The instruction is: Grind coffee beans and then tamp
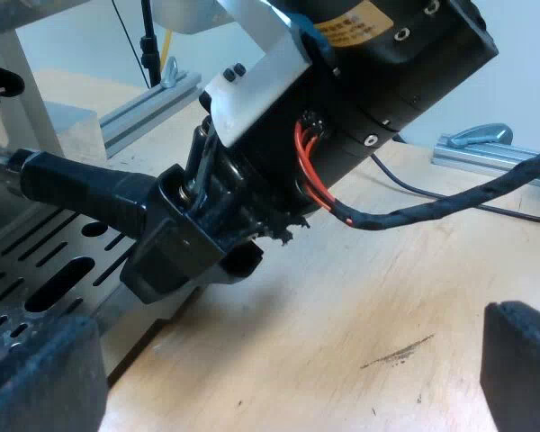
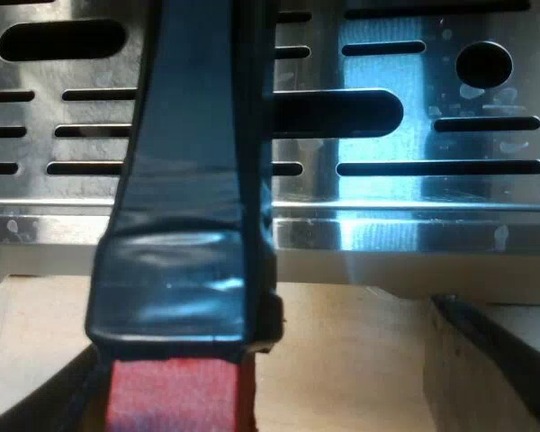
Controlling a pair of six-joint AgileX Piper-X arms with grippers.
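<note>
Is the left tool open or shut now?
Open. The left tool has its two fingers far apart, with bare wooden table between them and nothing held.

One dark handle (image 1: 81, 184) with one red end (image 2: 175, 400) and one slotted metal tray (image 1: 36, 279). Two grippers: left gripper (image 1: 279, 378) and right gripper (image 1: 184, 238). Two aluminium rails, near rail (image 1: 148, 103) and far rail (image 1: 495, 153), on one wooden table (image 1: 342, 315).
</note>
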